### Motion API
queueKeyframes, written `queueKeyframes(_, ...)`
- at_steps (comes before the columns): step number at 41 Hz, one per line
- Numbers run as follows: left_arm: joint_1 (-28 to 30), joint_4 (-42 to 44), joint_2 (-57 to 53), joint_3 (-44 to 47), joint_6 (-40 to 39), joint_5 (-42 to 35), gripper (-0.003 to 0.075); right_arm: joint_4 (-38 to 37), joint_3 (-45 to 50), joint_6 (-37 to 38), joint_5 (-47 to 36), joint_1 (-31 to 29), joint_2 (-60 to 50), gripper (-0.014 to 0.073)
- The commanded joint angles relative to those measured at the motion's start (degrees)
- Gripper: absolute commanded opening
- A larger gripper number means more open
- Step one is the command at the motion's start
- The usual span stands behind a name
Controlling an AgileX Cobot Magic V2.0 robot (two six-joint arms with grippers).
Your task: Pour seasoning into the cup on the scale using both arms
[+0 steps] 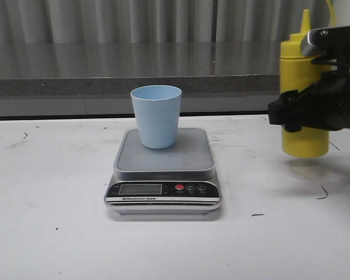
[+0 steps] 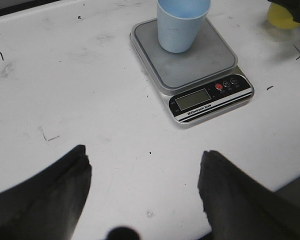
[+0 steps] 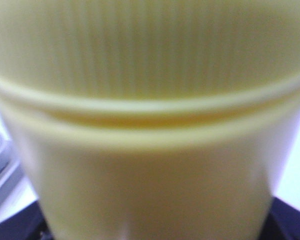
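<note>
The pale blue cup stands upright on the grey platform of the scale in the middle of the table. The yellow seasoning bottle is upright at the far right, its nozzle pointing up. My right gripper is shut around the bottle's middle. In the right wrist view the bottle fills the frame and hides most of the fingers. My left gripper is open and empty over bare table in front of the scale and cup. It is out of the front view.
The white table carries small dark scuff marks. A grey ledge runs along the back behind the scale. The table's front edge shows near my left gripper's right finger.
</note>
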Motion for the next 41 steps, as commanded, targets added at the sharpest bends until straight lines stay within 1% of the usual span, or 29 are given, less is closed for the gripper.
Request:
queueKeyframes(1, -0.4, -0.1, -0.2, -1.5, -0.1, -3.7, 0.0459, -2.6, -1.9, -7.4, 2.8, 0.5, -8.6, 0.0382)
queueKeyframes(5, -0.4, -0.1, -0.2, -1.5, -0.1, -3.7, 0.0459, -2.9, -3.6, -15.6, 12.6, 1.8, -12.7, 0.0382)
queueKeyframes(10, -0.4, -0.1, -0.2, -1.5, -0.1, -3.7, 0.0459, -2.8, -8.4, -20.7, 23.5, 3.9, -15.0, 0.0382)
queueKeyframes(15, -0.4, -0.1, -0.2, -1.5, -0.1, -3.7, 0.0459, -2.8, -14.8, -25.8, 33.8, 6.5, -14.8, 0.0382)
queueKeyframes(19, -0.4, -0.1, -0.2, -1.5, -0.1, -3.7, 0.0459, -2.8, -19.5, -31.2, 40.0, 8.5, -14.8, 0.0382)
queueKeyframes(24, -0.4, -0.1, -0.2, -1.5, -0.1, -3.7, 0.0459, -2.8, -24.2, -36.5, 44.7, 9.9, -14.8, 0.0381)
queueKeyframes(30, -0.4, -0.1, -0.2, -1.5, -0.1, -3.7, 0.0459, -3.4, -28.1, -40.2, 47.8, 9.9, -14.8, 0.0381)
queueKeyframes(36, -0.4, -0.1, -0.2, -1.5, -0.1, -3.7, 0.0459, -5.2, -31.0, -41.0, 49.5, 9.9, -14.7, 0.0381)
queueKeyframes(41, -0.4, -0.1, -0.2, -1.5, -0.1, -3.7, 0.0459, -8.2, -34.0, -41.0, 52.5, 9.9, -12.8, 0.0381)
